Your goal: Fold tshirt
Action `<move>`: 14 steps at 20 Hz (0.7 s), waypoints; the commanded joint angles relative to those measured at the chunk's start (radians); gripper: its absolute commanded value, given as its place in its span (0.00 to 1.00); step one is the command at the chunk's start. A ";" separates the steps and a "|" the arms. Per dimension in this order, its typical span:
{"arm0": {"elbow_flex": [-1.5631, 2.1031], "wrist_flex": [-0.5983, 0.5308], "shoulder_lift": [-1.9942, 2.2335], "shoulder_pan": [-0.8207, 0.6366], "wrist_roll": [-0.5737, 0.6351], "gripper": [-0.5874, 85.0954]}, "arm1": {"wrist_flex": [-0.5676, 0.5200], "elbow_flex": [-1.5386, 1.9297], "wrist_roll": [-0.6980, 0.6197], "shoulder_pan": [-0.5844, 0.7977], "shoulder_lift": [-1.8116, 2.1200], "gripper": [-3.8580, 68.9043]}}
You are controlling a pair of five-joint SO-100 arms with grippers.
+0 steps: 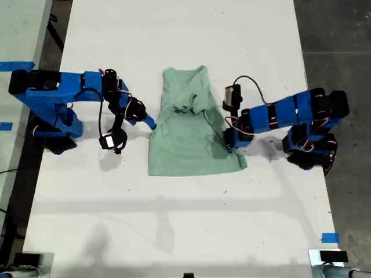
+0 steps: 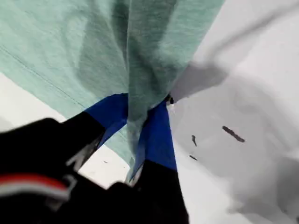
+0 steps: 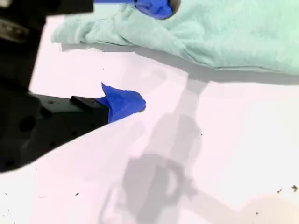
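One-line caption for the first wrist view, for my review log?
My first gripper pinches an edge of the mint tshirt, cloth caught between its blue fingers above the white table.

Ext cam overhead, looking down; wrist cams close, sharing tshirt (image 1: 191, 124).

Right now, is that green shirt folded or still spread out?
Partly folded: the tshirt has its sleeves tucked inward, bunched near the collar, but its body lies full length.

Two blue-and-black arms

My first gripper (image 2: 142, 126) has blue-taped fingertips on black bodies; my second gripper (image 3: 140, 51) likewise, and black cables loop along both arms.
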 commanded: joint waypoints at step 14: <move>-0.095 0.018 -0.005 0.018 0.002 0.28 | 0.146 -0.514 0.104 -0.014 -0.023 0.02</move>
